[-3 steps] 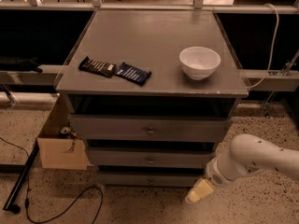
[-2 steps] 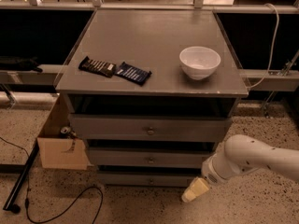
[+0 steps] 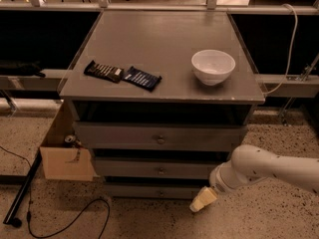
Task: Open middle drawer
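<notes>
The grey cabinet (image 3: 164, 44) has three flat-fronted drawers stacked under its top. The middle drawer (image 3: 129, 169) is the medium-height front, with a small round knob (image 3: 161, 171) at its centre; it looks pushed in. The taller top drawer (image 3: 119, 136) is above it and the slim bottom drawer (image 3: 139, 190) below it. My gripper (image 3: 202, 200), cream-tipped on a white arm (image 3: 259, 169), comes in from the right. It hangs low in front of the bottom drawer's right end, below and right of the middle knob, apart from it.
A white bowl (image 3: 213, 66) and two dark snack bars (image 3: 122, 75) lie on the cabinet top. An open cardboard box (image 3: 65, 161) stands against the cabinet's left side. A black cable (image 3: 70, 223) and a black pole (image 3: 24, 190) lie on the speckled floor at left.
My gripper has moved a little to the left and slightly down, closer to the drawer fronts. The drawers and the things on top have not moved.
</notes>
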Motion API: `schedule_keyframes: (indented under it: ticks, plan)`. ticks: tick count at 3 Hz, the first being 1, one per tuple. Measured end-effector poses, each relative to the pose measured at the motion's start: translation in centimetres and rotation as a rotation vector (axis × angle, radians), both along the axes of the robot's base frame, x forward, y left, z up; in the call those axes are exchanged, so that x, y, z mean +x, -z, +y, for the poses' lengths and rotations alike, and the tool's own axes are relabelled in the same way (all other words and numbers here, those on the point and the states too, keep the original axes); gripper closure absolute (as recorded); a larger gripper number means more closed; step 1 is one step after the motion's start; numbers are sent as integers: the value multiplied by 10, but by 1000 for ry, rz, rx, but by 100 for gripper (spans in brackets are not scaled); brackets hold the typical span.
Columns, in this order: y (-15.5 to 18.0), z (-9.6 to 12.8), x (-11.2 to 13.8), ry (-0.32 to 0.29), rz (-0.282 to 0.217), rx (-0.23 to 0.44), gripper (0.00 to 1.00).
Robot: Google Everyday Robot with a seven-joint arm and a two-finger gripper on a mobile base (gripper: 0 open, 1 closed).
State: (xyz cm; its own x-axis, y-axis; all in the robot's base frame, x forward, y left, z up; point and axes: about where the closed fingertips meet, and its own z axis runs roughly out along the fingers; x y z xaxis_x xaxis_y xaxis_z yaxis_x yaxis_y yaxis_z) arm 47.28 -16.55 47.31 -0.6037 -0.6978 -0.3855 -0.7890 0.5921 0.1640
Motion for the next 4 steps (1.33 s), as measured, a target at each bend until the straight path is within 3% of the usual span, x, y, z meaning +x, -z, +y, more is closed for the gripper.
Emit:
schedule_keyframes:
  ticks: [2,4]
  plan:
    - [-7,5,29,-8,-139,-18,0]
    - [-2,5,35,2,-140,-38,0]
